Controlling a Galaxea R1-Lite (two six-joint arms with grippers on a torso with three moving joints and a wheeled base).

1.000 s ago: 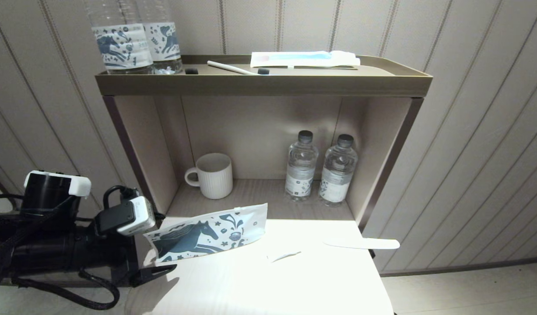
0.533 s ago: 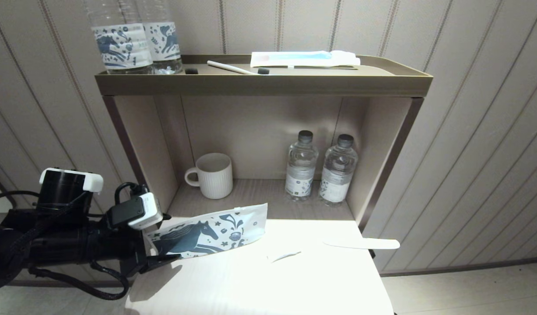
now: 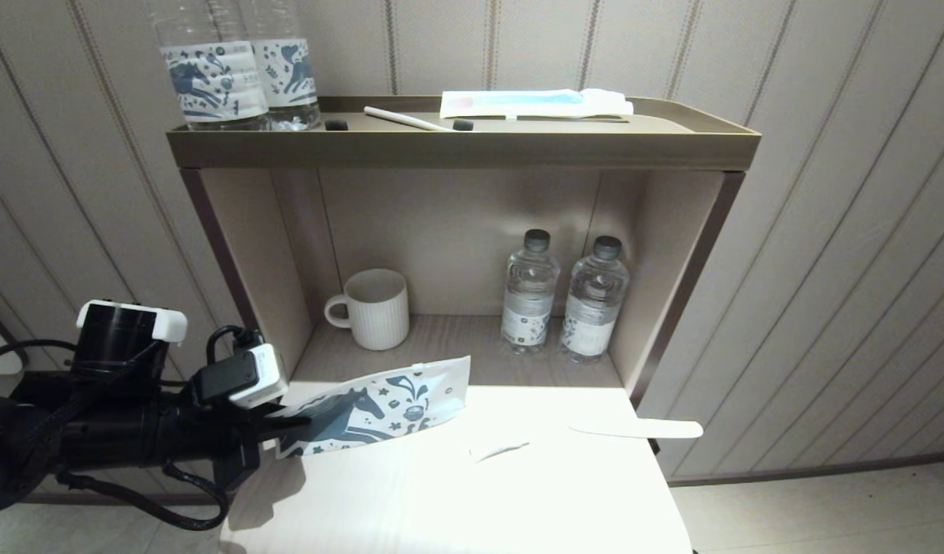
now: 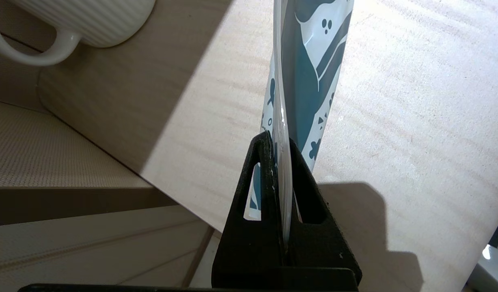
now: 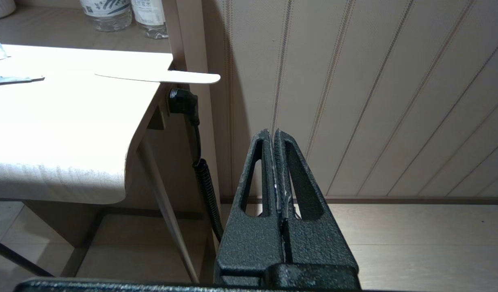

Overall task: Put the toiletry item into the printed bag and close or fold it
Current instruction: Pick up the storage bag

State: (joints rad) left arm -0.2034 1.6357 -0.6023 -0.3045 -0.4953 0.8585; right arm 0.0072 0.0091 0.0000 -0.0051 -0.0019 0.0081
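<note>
The left end effector [image 4: 279,140] was at the left edge of the desk [image 3: 456,500], its two black fingers pressed together on one end of the printed bag [image 3: 375,408]. In the head view the bag stretched from that grip toward the right, tilted upward, with its far end reaching over the front edge of the lower shelf [image 3: 441,338]. In the left wrist view the bag [image 4: 309,77] stood on edge between the fingers, its thin plastic seam running straight out from the pinch, above the pale desk top.

The right end effector [image 5: 275,136] hung off the desk's right side, near the striped wall and above the floor, its fingers pressed together with nothing between them. It did not show in the head view.

A long flat white stick [image 3: 637,428] lay at the desk's far right edge, one end sticking out past it. A small thin white strip [image 3: 500,449] lay on the desk between the bag and the stick, apart from both.

On the lower shelf stood a ribbed white mug [image 3: 373,309] at the left and two small water bottles [image 3: 564,296] side by side at the right. On the top shelf [image 3: 464,142] stood two larger bottles with horse labels [image 3: 237,73] at the left, a white pen-like stick [image 3: 410,119], and a flat white and blue packet [image 3: 533,103].
</note>
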